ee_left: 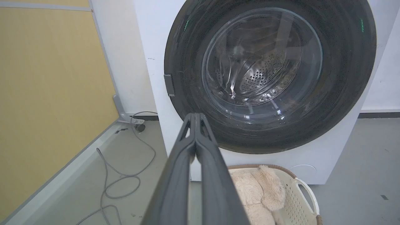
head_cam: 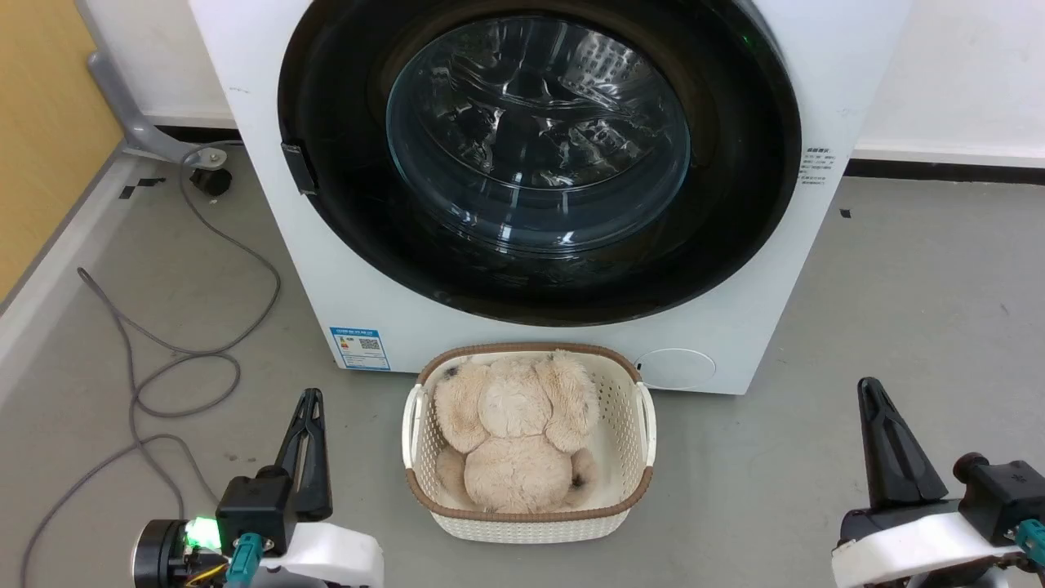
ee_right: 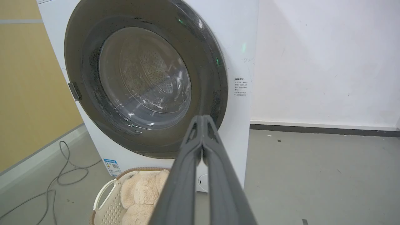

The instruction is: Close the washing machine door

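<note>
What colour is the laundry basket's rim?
Brown, a woven band around the white perforated plastic basket; clearest in the head view.

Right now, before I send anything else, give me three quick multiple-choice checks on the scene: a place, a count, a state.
1. Where does the basket stand? A) on the floor before the washing machine B) on top of it C) behind it
2. How many plush toys lie in it? A) three B) one C) none
3. How is the door? A) wide open B) taken off C) shut
Answers: 1 A, it sits below the door; 2 B, a single beige toy fills it; 3 C, its black ring lies flat on the white front.
</note>
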Robot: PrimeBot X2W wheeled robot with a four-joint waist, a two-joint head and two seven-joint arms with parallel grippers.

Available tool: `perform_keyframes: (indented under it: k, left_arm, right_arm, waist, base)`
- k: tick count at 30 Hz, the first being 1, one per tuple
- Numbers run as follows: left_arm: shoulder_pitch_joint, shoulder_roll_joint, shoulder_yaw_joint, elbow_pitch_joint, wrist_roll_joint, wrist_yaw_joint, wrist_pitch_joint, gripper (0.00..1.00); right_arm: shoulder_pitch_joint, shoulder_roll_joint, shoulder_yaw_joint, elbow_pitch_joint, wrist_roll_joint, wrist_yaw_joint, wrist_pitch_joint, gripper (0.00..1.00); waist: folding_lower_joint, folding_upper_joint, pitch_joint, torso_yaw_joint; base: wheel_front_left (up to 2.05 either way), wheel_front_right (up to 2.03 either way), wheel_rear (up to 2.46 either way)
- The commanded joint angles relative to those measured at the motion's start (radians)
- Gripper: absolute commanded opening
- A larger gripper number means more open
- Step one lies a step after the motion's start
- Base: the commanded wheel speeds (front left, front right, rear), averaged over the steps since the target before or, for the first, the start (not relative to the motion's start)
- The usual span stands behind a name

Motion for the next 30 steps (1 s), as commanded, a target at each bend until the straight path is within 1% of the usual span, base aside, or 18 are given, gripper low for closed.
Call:
perform_keyframes:
  k: [1,30]
  left_arm:
    - [0.001,-0.003,0.004,-0.004,0.004,-0.004,0.004,0.0]
    - [0.002,-0.01,0.026,-0.017,0.008,-0.038,0.068,0.0]
  right_arm:
    - [0.002,0.001,0.003,-0.008,-0.013,0.0,0.005,0.0]
    - [0.004,0.003,0.024,-0.022,-0.048,0.0,0.068,0.0]
  waist:
    - [0.0,0.0,0.0,0.0]
    - [0.0,0.0,-0.005,-0.006]
  base:
    - [0.0,0.0,0.0]
    - [0.0,0.0,0.0]
